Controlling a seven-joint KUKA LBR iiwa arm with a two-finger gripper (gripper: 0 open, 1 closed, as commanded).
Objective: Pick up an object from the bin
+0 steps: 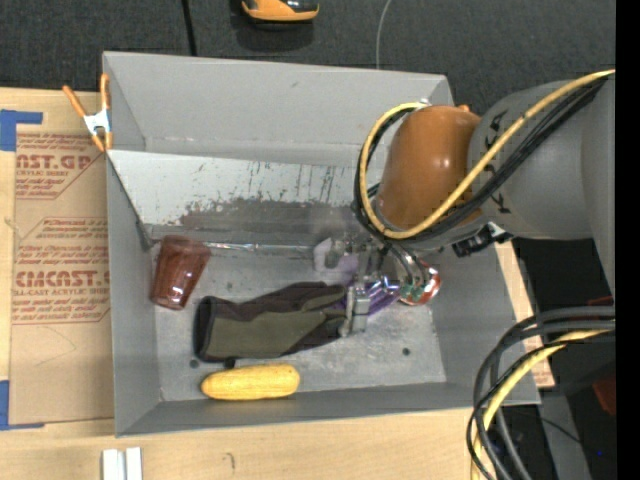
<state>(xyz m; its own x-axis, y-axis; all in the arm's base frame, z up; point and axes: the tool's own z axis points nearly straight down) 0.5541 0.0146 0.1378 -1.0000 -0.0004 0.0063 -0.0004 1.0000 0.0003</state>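
My gripper point(357, 308) is low in the right half of the bin, at the right end of a dark olive cloth point(265, 326) that lies stretched across the floor. A small shiny purple thing point(378, 292) sits right against the gripper, on its right side. Just beyond that, a small red, white and green thing point(424, 286) lies close to the bin's right wall. A pale lilac scrap point(330, 256) shows behind the gripper, near the back wall.
A translucent red cup point(177, 272) lies on its side at the left. A yellow corn cob point(250, 381) rests along the front wall, below the cloth. The arm with its orange cover and cables hangs over the bin's right part.
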